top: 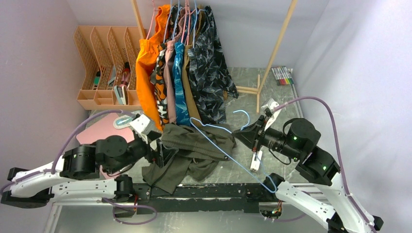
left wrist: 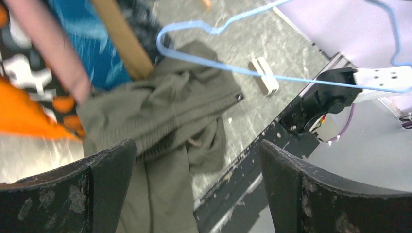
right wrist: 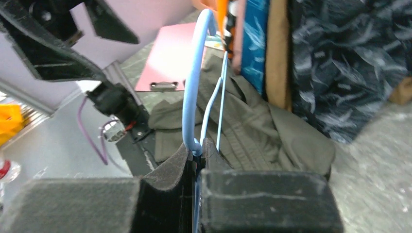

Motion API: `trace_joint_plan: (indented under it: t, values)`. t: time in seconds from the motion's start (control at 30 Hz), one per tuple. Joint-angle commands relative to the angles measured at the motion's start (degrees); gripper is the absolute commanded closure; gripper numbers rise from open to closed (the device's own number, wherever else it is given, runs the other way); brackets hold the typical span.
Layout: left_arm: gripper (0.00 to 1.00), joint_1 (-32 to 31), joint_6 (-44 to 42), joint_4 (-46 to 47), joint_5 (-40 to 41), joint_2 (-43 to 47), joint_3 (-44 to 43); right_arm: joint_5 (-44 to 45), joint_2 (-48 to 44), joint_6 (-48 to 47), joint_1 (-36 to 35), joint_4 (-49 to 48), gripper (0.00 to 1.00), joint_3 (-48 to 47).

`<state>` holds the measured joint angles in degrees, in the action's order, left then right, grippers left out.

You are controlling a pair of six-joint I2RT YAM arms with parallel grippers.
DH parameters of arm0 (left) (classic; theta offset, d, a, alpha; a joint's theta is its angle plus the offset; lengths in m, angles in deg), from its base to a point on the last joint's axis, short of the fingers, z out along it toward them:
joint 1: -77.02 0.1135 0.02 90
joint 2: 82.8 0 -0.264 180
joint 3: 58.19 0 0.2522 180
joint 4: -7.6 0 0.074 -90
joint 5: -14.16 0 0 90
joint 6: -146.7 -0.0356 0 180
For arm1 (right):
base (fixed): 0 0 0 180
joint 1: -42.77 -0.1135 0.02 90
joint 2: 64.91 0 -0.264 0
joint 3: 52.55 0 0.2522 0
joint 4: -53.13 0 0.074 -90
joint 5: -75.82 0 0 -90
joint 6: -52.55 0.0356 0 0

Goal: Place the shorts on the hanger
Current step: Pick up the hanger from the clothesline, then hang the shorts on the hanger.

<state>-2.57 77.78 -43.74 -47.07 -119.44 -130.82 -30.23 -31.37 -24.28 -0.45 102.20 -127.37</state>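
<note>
Right gripper (right wrist: 197, 156) pinching thin light-blue wire hanger (right wrist: 193, 82); left gripper (left wrist: 197, 162) spread wide over crumpled olive-green fabric shorts (left wrist: 175, 107). Threading not yet begun; calls next for gripping the waistband.

Top camera: high, behind both arm bases (top: 124, 188), looking down and forward across the table (top: 243, 75). Left wrist camera: low and close, facing rightward over the shorts (left wrist: 165, 111). Right wrist camera: very tight, sighting leftward along the hanger (right wrist: 192, 97). All three share shorts and hanger.

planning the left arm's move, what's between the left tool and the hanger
The bunched shorts lie between left tool and hanger, in the top view.
</note>
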Motion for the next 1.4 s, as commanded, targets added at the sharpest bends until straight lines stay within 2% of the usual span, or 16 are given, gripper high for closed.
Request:
trace_joint_plan:
  t: [0.0, 0.07, 0.17, 0.33, 0.43, 0.47, 0.57, 0.63, 0.87, 1.17, 1.37]
  values:
    - [0.01, 0.1, 19.8, -14.2, 4.7, -0.7, 2.7, 9.0, -0.3, 1.1, -0.2, 2.7, 1.0, 2.0]
    - [0.01, 0.1, 22.0, -18.3, 5.1, -3.9, 2.1, 10.2, -0.3, 1.2, -0.2, 2.5, 1.0, 2.6]
    - [0.01, 0.1, 28.0, -25.5, 10.4, -10.6, 0.2, 11.5, -0.6, 1.8, -0.2, 1.2, 1.0, 3.3]
    - [0.01, 0.3, 30.4, -28.3, 13.5, -20.6, -0.8, 12.3, -1.2, 3.0, -0.2, -0.5, 1.0, 5.9]
    - [0.01, 3.5, 29.7, -24.7, 10.9, -21.9, 2.4, 11.5, -1.2, 3.3, -0.2, -1.2, 1.0, 6.1]
    - [0.0, 5.8, 27.7, -22.1, 9.0, -21.3, 4.0, 11.2, -1.1, 3.3, -0.2, -1.4, 1.0, 6.2]
    - [0.06, 13.7, 19.1, -11.9, 2.7, -20.1, 8.8, 10.5, -1.0, 3.4, -0.2, -2.0, 1.0, 6.7]
    - [0.08, 17.2, 17.4, -10.4, 1.2, -21.1, 9.5, 10.3, -0.9, 3.3, -0.2, -1.9, 1.0, 6.5]
    - [0.13, 19.3, 16.2, -7.4, 1.2, -22.9, 12.5, 10.6, -1.1, 2.9, -0.2, -1.9, 1.0, 6.1]
    - [0.31, 19.5, 15.4, -1.9, 8.0, -22.9, 12.7, 9.6, -1.0, 3.3, -0.2, -3.2, 1.0, 6.8]
    - [0.45, 19.6, 13.0, 3.3, 9.1, -20.2, 15.0, 9.5, -1.5, 3.1, -0.2, -2.0, 1.0, 5.9]
